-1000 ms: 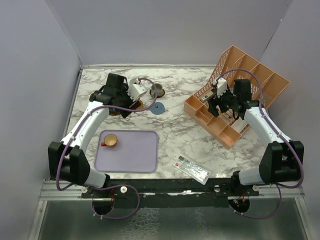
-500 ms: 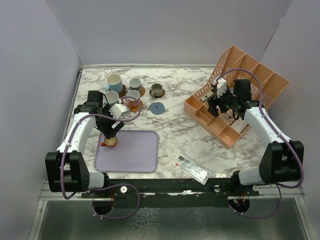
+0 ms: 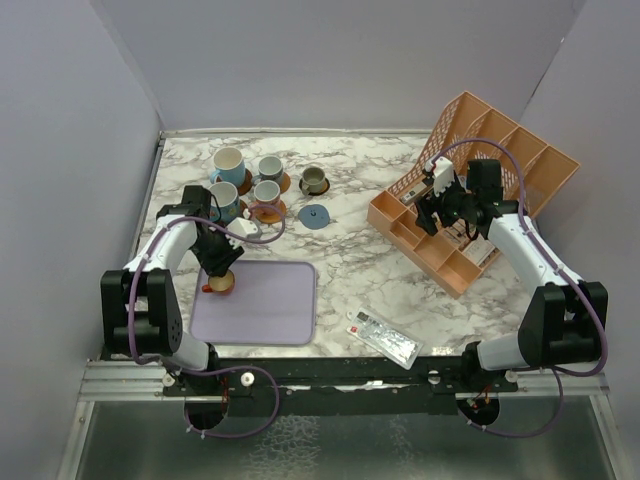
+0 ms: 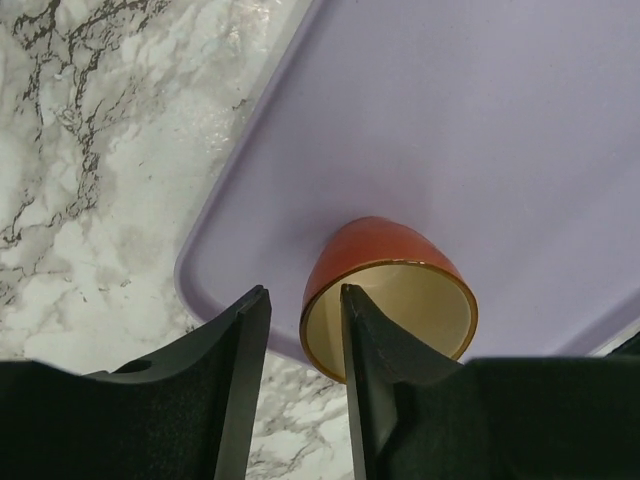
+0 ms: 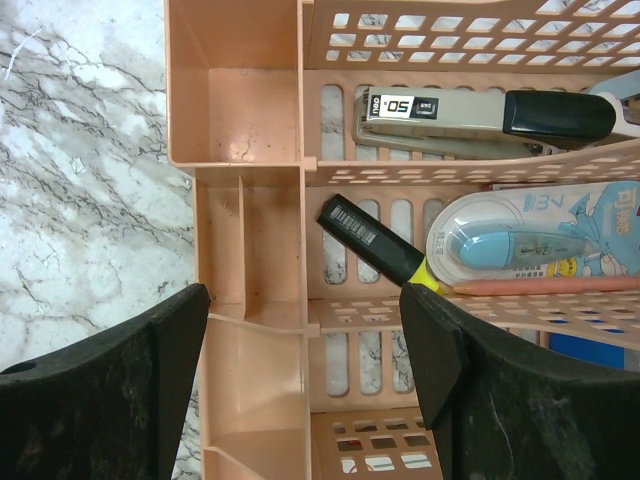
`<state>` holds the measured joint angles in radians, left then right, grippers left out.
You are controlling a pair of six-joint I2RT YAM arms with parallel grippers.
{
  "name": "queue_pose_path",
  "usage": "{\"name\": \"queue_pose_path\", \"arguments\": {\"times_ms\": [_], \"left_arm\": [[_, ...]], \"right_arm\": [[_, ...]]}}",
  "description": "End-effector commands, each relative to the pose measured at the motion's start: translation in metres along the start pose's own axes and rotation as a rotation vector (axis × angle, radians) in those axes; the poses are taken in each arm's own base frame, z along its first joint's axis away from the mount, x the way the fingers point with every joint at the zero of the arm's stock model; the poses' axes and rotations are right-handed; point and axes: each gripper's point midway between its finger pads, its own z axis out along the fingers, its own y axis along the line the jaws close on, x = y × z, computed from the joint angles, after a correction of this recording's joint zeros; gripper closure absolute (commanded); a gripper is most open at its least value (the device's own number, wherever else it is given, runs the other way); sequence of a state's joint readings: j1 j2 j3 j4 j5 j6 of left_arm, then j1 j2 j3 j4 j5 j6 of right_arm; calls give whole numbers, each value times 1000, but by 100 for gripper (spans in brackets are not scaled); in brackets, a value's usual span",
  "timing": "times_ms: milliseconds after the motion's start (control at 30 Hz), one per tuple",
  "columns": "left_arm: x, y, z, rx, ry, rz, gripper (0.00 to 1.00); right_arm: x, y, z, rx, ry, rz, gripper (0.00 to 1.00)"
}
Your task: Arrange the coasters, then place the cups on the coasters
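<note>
An orange cup point(image 3: 220, 282) point(image 4: 372, 248) stands at the back left corner of the lavender tray point(image 3: 270, 305). My left gripper point(image 3: 222, 266) point(image 4: 303, 292) hangs over it, open, with one finger inside the cup and the other outside its wall, a small gap showing. Behind the tray stand a light blue cup point(image 3: 228, 162), a second blue cup point(image 3: 222, 196), a grey-white cup point(image 3: 270, 167), a pale cup point(image 3: 265, 191) and an olive cup point(image 3: 315, 178), each on a coaster. A grey-blue coaster point(image 3: 315, 216) lies bare. My right gripper point(image 3: 432, 213) point(image 5: 303, 295) is open above the organiser.
The orange slotted organiser point(image 3: 505, 150) point(image 5: 235, 110) at the right holds a stapler point(image 5: 480, 115), a black and yellow highlighter point(image 5: 375, 243) and a correction tape point(image 5: 520, 245). A flat clear packet point(image 3: 383, 338) lies near the front edge.
My left arm swung from the cups at the back down to the tray, and its jaws narrowed around the orange cup's wall. The right arm stayed still.
</note>
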<state>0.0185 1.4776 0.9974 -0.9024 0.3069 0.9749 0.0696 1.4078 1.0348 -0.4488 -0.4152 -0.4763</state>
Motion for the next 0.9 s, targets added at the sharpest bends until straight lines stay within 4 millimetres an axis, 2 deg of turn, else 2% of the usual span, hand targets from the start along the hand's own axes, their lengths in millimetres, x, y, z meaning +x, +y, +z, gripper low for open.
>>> {"name": "queue_pose_path", "arguments": {"times_ms": [0, 267, 567, 733, 867], "left_arm": [[4, -8, 6, 59, 4, 15, 65], [5, -14, 11, 87, 0, 2, 84], [-6, -18, -4, 63, -45, 3, 100], [-29, -20, -21, 41, -103, -2, 100], [-60, -23, -35, 22, -161, 10, 100]], "right_arm": [[-12, -2, -8, 7, -37, -17, 21], [-12, -2, -8, 7, -37, -17, 22], [-13, -3, -9, 8, -40, -16, 21], [-14, -2, -9, 7, -43, -18, 21], [-15, -2, -10, 9, -45, -18, 22]]}}
